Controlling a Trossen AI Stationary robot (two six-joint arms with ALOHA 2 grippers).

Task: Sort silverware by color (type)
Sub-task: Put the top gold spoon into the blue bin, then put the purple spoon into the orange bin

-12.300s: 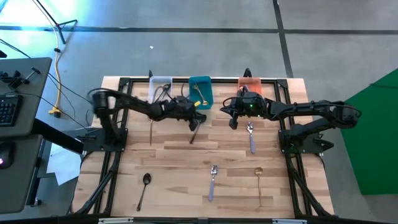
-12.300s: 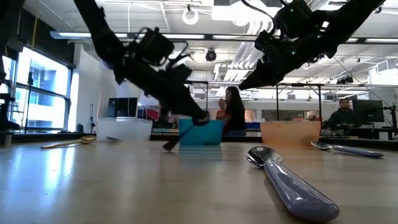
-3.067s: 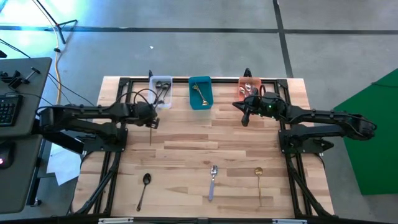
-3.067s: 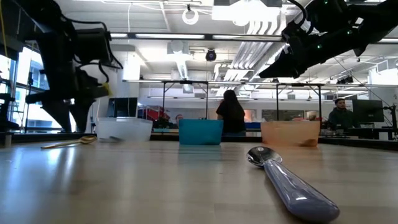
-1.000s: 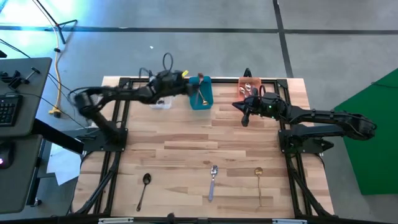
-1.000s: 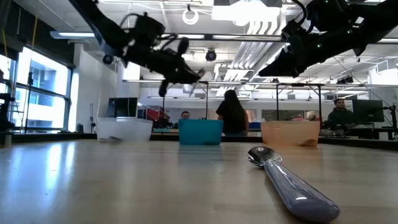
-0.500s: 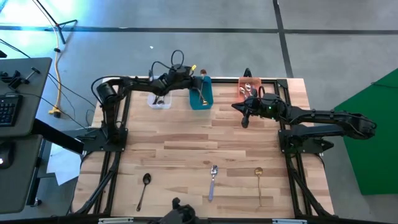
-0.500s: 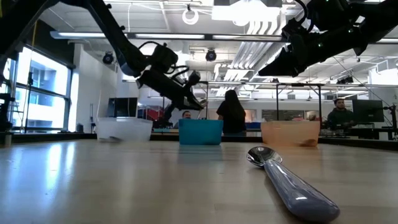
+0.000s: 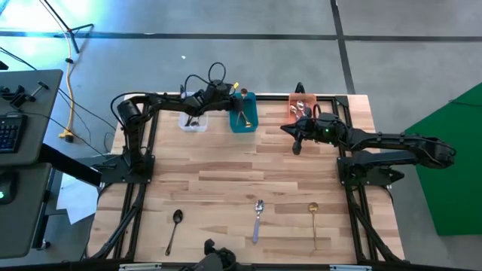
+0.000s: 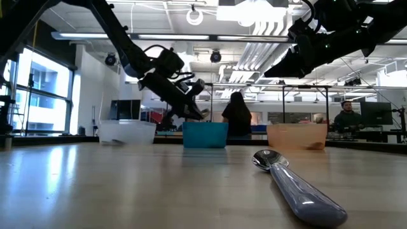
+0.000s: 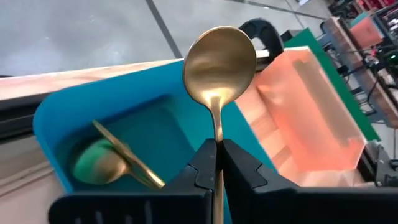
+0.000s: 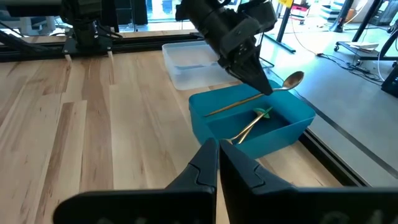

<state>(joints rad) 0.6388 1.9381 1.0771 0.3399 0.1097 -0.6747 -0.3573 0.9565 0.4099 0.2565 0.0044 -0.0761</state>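
Left gripper point(image 11: 217, 163): clamped a gold spoon point(image 11: 219, 68) above the teal bin point(image 11: 56, 121).
Right gripper point(image 12: 218, 154): closed, empty, near the orange bin point(image 9: 303, 108).

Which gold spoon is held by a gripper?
The gold spoon clamped in the left gripper above the teal bin; others lie loose.

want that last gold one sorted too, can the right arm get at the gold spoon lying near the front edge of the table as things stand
Probably yes. The gold spoon lies alone on bare wood on the right arm's side, with only the lavender-handled spoon beside it, apart. The right gripper hovers empty by the orange bin, so nothing blocks its way.
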